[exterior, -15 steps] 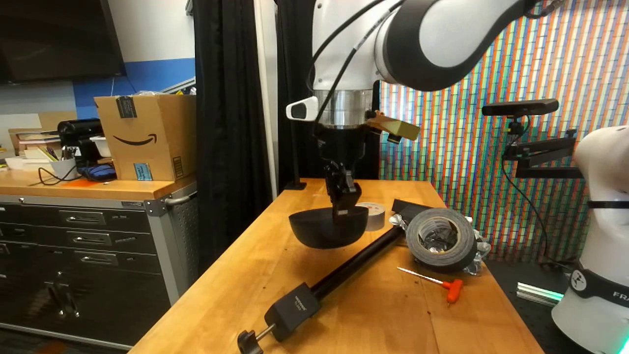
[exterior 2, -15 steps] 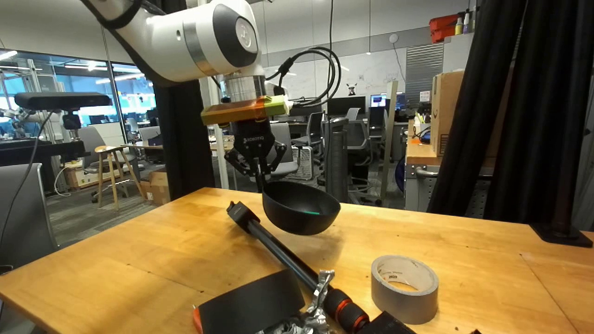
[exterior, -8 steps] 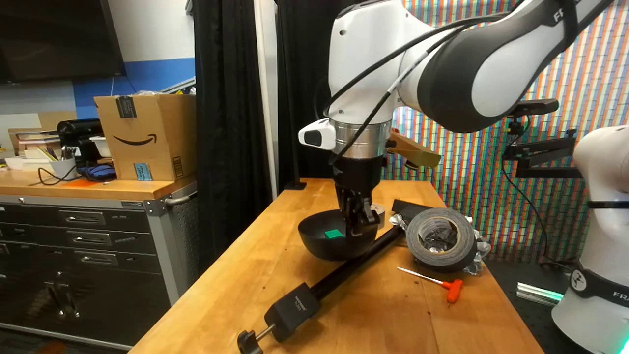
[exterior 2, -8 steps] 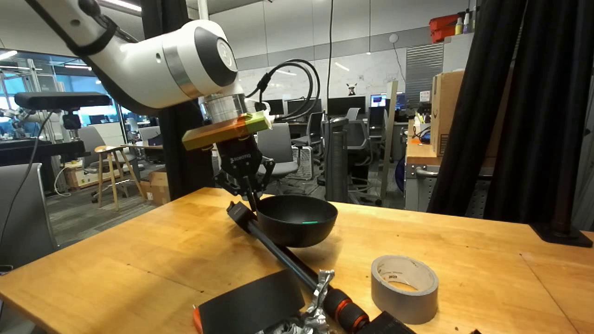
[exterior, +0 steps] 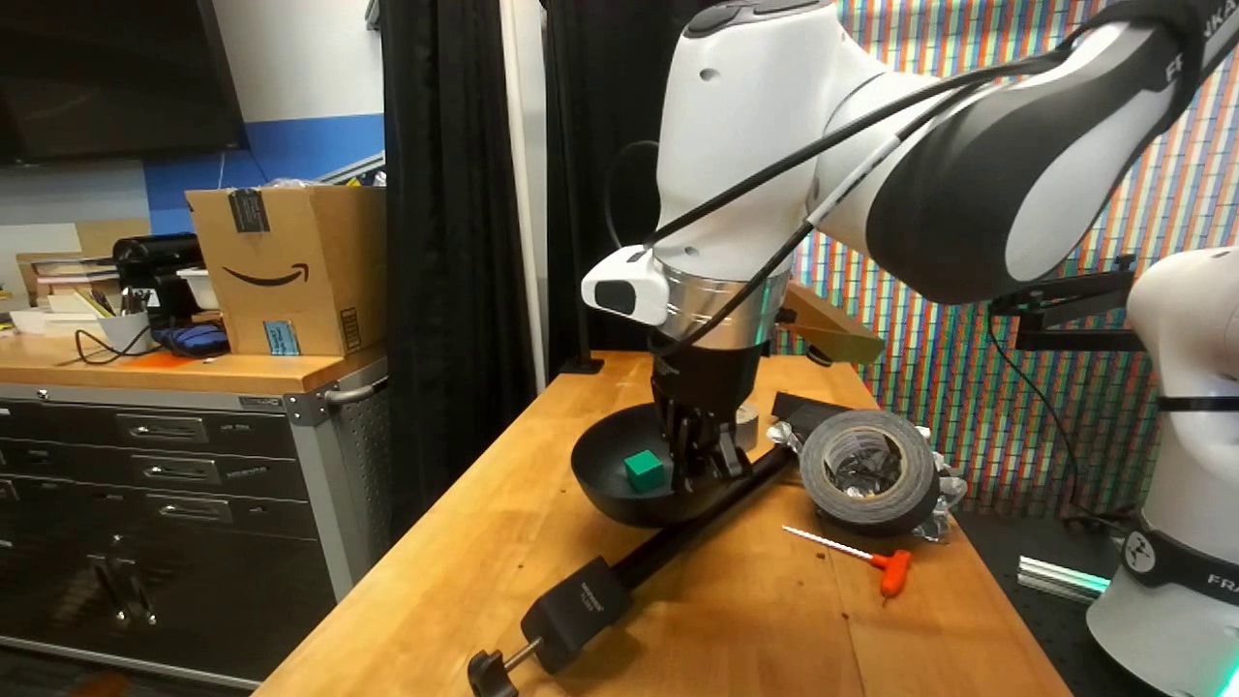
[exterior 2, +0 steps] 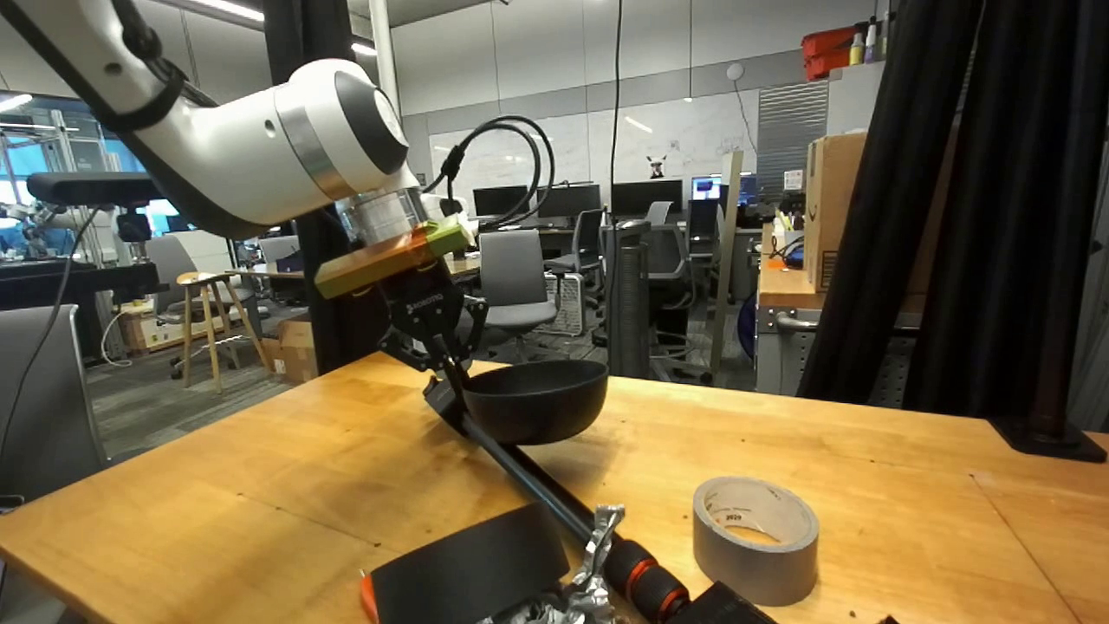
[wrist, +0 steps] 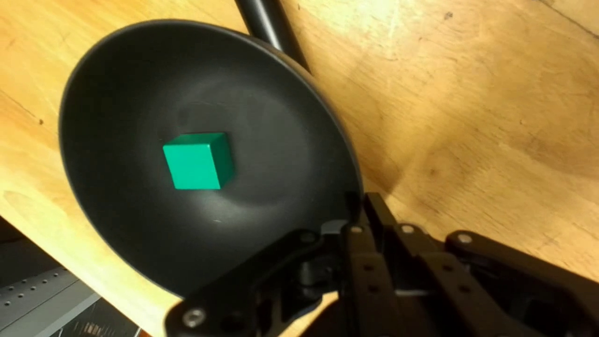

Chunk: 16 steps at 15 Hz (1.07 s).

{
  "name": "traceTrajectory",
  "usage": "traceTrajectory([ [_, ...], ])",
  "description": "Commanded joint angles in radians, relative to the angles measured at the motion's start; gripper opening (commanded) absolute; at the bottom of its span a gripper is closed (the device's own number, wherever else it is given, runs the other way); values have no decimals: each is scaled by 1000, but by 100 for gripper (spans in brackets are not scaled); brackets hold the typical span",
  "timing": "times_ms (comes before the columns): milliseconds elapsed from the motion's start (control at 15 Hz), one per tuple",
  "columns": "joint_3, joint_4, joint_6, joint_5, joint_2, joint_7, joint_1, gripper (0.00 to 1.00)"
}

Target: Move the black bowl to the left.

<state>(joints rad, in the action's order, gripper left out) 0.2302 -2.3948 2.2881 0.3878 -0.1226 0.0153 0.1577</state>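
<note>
Over the last second the black bowl [exterior 2: 535,407] has tipped, baring its green cube [exterior: 644,471] to an exterior view, jaws clenched on its rim, holding it at their tips above the counter [exterior 2: 303,485]: transport likely under way, set-down pending.

Ceiling lights [exterior 2: 227,9] glow in an exterior view | soft shadows fall across the bright bench [exterior 2: 338,468] | claw [wrist: 363,206] looms dark and blurred in the wrist view

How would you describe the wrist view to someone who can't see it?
The robot's hand grips a black bowl by its rim, with a green cube inside. Behind the bowl show a wooden table and part of a black rod.
</note>
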Motion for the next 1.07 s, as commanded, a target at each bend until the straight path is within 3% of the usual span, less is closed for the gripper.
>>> traceTrajectory([
  [0,20,18,8,36,16,65,23,8],
  [1000,71,90,-5,87,41,251,78,7],
])
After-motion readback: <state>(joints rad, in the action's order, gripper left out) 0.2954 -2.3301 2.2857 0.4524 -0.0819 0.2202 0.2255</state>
